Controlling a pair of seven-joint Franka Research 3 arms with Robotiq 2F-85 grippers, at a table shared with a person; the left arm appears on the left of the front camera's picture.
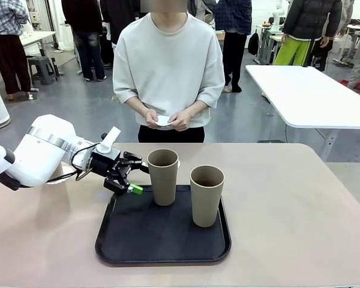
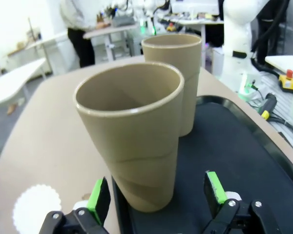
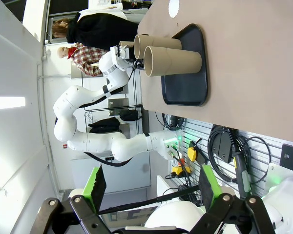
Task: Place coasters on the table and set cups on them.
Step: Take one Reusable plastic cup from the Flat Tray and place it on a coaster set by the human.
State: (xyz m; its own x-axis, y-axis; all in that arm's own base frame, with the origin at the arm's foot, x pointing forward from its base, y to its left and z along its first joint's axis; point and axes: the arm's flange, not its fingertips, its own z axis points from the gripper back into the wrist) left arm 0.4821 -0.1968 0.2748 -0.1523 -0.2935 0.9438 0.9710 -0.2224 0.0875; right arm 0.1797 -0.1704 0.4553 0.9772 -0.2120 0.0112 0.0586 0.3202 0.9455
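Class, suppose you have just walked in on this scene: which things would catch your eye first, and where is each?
The left cup and the right cup, tall and tan, stand on a black tray in the middle of the table, with the left pincer open just short of the left cup's lower part. At the far side a person's hand holds a white coaster, and another coaster lies on the table beside the tray.

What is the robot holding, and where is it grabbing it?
Nothing. The left gripper has its fingers open just short of a cup on the tray, not squeezing it. The right gripper is open and empty.
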